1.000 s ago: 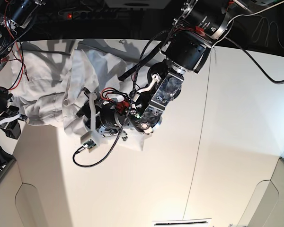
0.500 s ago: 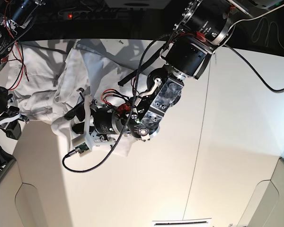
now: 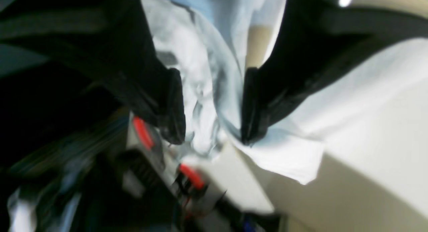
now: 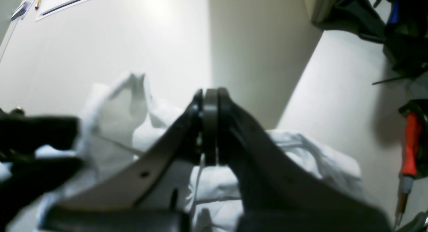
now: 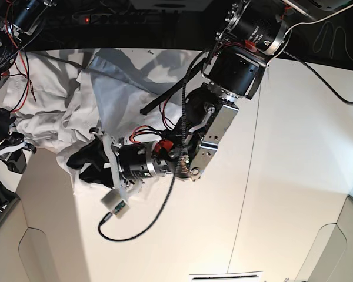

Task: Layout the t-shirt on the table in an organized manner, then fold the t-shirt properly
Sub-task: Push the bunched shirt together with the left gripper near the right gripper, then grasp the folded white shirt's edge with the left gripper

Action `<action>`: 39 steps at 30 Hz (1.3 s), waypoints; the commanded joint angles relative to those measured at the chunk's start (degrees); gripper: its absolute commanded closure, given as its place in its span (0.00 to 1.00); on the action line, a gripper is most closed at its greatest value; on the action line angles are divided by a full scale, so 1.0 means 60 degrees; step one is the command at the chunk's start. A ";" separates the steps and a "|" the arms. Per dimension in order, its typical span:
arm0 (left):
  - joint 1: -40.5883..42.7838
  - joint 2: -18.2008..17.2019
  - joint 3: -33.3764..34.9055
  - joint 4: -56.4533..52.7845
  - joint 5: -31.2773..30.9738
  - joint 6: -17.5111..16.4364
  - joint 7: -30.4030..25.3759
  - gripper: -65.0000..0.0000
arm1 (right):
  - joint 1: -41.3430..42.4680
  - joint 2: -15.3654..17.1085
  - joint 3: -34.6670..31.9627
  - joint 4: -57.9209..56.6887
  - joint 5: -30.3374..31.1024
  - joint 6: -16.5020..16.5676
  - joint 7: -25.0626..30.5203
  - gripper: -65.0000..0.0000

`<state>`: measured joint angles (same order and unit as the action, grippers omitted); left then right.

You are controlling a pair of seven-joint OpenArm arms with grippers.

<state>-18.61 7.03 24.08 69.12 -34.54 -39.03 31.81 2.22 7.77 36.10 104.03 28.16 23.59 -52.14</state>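
White shirt bunched at the desk's upper left, left fingers open around cloth

In the base view, the right arm's black fingers are closed, over the shirt in their wrist view. The wrinkled white fabric t-shirt spreads from the white desk's upper left corner along its top edge. Rightward, the left arm's black fingers stand apart, fabric between them.

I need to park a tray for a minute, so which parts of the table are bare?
Bare table: right of the dark seam, and the near stretch below the t-shirt. Crowded: the far left, under the shirt and both arms.
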 commanded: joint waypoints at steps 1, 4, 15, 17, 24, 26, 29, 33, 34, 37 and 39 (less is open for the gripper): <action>-0.0229 0.0142 -0.0226 0.0186 -0.0415 -0.0162 0.0000 0.53 | 0.0135 0.0127 0.0025 0.0171 0.0171 0.0073 0.0219 1.00; -0.0233 0.0087 -0.0987 0.0186 -0.0590 -0.0162 0.0186 0.53 | 0.0135 0.0127 0.0025 0.0171 0.0175 0.0073 0.0219 1.00; -0.0208 0.0087 -0.2000 0.0186 -0.1807 -0.0162 0.1745 0.53 | 0.0153 0.0127 0.0025 0.0171 0.0372 0.0073 0.0215 1.00; -0.0204 0.0084 -0.1974 0.0153 -0.0594 -0.0162 0.1264 0.53 | 0.0153 0.0127 0.0025 0.0171 0.0379 0.0073 0.0211 1.00; -0.0211 -0.0244 -0.0645 -0.1632 0.3136 0.0441 -0.1096 1.00 | 0.0153 0.0127 0.0025 0.0171 0.0382 0.0073 0.0168 1.00; -0.0211 -0.0357 -0.0284 -0.2357 0.4255 0.1468 -0.1701 1.00 | 0.0153 0.0127 0.0025 0.0171 0.0393 0.0073 -0.0007 1.00; -0.0208 -0.0597 0.0025 -0.3096 0.5227 0.3264 -0.1829 1.00 | 0.0149 0.0127 0.0025 0.0168 0.0565 0.0208 -0.0317 1.00; -0.0208 -0.1188 0.0036 -0.3297 0.5752 0.6109 -0.1439 1.00 | 0.0149 0.0127 0.0025 0.0157 0.0627 0.0364 -0.0408 1.00; -0.0208 -0.1366 0.0036 -0.3297 0.5952 0.6641 -0.1319 1.00 | 0.0149 0.0127 0.0025 0.0149 0.0627 0.0364 -0.0415 1.00; -0.0200 -0.1949 0.0036 -0.3297 0.6513 0.7668 -0.0820 1.00 | 0.0160 0.0127 0.0025 0.0007 0.0637 0.0364 -0.0372 0.86; -0.0200 -0.2277 0.0036 -0.3297 0.6517 0.7930 -0.0623 1.00 | 0.0211 0.0131 0.0022 -0.0295 0.0739 0.0364 -0.0295 0.77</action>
<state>-19.57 -6.96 24.34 49.52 5.58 8.91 24.27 2.76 7.88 36.07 101.38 31.79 25.54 -55.33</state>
